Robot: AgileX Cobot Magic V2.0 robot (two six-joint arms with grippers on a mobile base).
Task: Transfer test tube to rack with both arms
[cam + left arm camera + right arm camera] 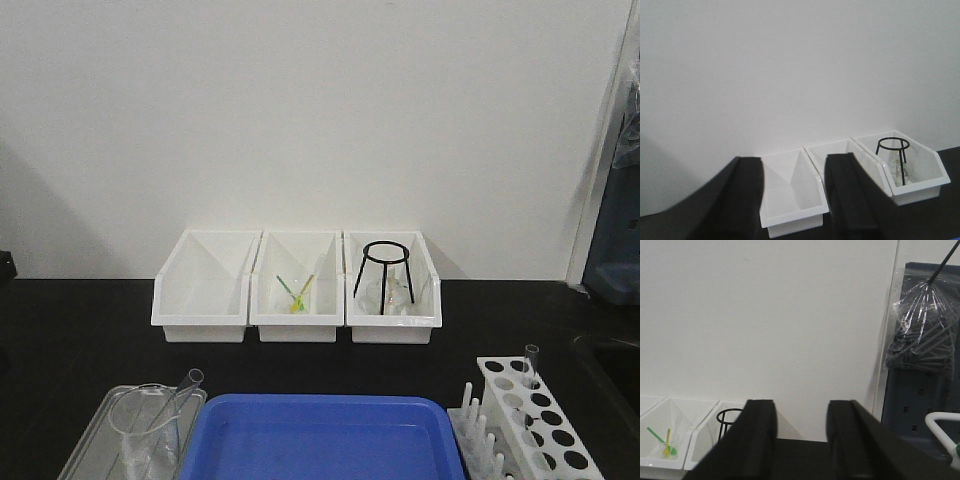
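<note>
A slim clear test tube (pixel 187 392) leans slanted in a wide clear beaker, in a clear tray (pixel 92 445) at the front left. A second test tube (pixel 529 365) stands upright in the white rack (pixel 545 425) at the front right. Only a small black bit of my left arm shows in the front view. My left gripper (pixel 796 160) is open and holds nothing, facing the white bins. My right gripper (pixel 801 404) is open too, with only the black tabletop and wall between its fingers. No tube or rack appears in either wrist view.
A blue tray (pixel 320 440) sits at the front centre. Three white open bins (pixel 205 290) line the back wall; the right one holds a black wire tripod (pixel 383 275), the middle one green and yellow sticks (pixel 297 295). A bag of dark parts (pixel 925 335) hangs far right.
</note>
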